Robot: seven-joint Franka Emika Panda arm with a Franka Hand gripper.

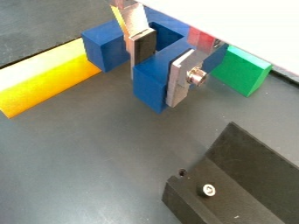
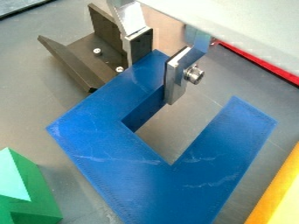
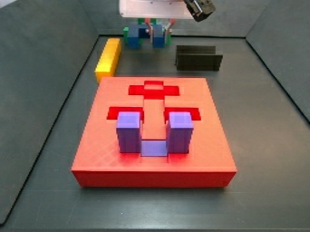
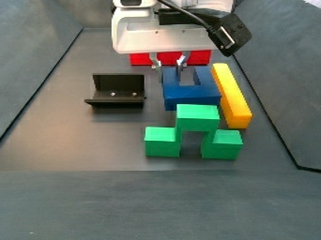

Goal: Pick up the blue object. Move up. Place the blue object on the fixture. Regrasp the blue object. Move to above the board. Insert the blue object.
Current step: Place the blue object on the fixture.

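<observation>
- The gripper (image 2: pixel 158 59) holds the small dark blue U-shaped block (image 2: pixel 152 149) above the floor beside the long yellow bar (image 4: pixel 232 94).
- Its 2 silver fingers (image 1: pixel 177 77) stand part-open astride 1 prong, seemingly clamped on it.

The dark grey floor (image 4: pixel 75 141) carries the fixture (image 4: pixel 115 92) at left, the yellow bar (image 4: pixel 231 94), the green block (image 4: pixel 191 131); the blue object hangs in the gripper.
</observation>
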